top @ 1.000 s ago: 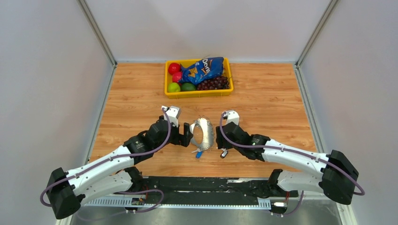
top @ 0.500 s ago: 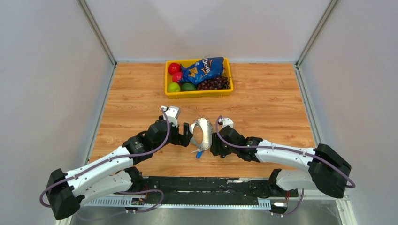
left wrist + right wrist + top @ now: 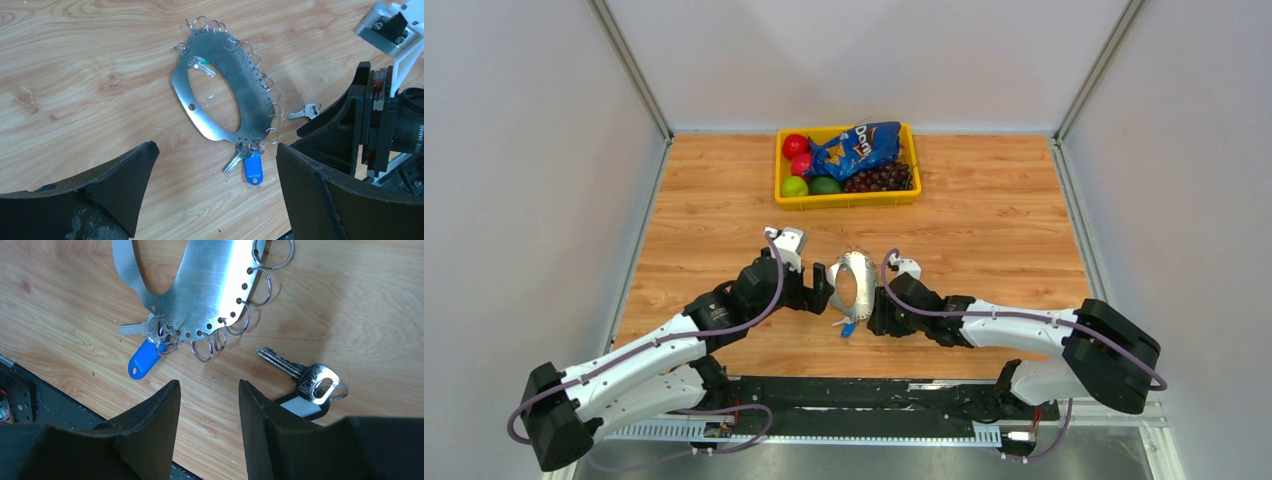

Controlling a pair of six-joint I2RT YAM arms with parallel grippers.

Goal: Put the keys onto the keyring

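The left gripper (image 3: 215, 147) is gaping wide beside the keyring (image 3: 246, 85) while the right gripper (image 3: 209, 390), jaws narrowly parted, is hovering by 1 loose key (image 3: 301, 375).

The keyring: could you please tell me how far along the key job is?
Done: a top key and a bottom key, beside the blue tag, seem to hang on the keyring. In hand: nothing; left gripper and right gripper are open and empty. Left: the loose key lies on the table apart from the keyring and needs threading on.
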